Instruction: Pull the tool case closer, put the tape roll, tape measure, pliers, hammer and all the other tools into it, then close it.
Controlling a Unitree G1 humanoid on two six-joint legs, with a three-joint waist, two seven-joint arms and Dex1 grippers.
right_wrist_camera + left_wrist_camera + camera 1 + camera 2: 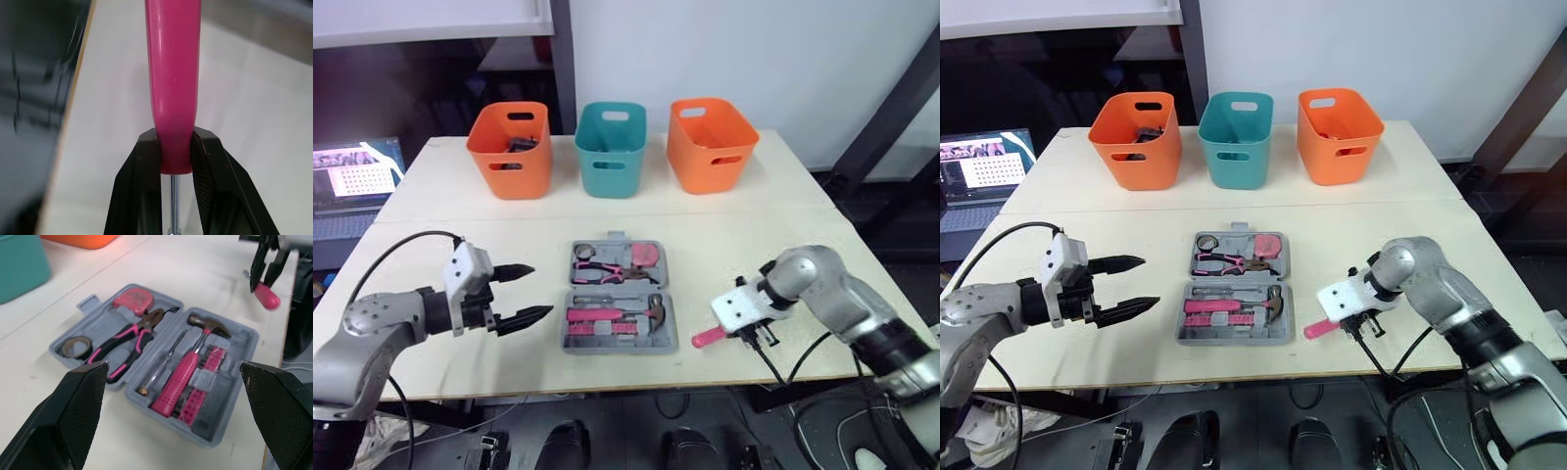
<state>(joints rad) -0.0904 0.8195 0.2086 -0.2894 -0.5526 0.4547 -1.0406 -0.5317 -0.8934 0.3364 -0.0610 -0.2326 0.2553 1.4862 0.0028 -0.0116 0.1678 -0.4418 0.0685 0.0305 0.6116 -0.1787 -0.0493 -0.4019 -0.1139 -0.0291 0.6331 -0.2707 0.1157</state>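
Observation:
The grey tool case (570, 345) lies open at the table's middle. It holds a tape roll (584, 253), pink-handled pliers (602, 267), a pink tape measure (646, 256), a hammer (607, 314), a thin screwdriver (161, 369) and a strip of bits (205, 382). My left gripper (540, 290) hovers open just left of the case, with nothing between its fingers. To the right of the case, near the front edge, my right gripper (751, 333) is shut on a pink-handled screwdriver (709, 338). The handle (173, 73) points toward the case, and the metal shaft runs back between the fingers.
Two orange bins (512, 147) (710, 142) and a teal bin (612, 147) stand in a row at the back of the table. A laptop (352, 181) sits off the table's left side. The table's front edge (607, 387) runs close below the case.

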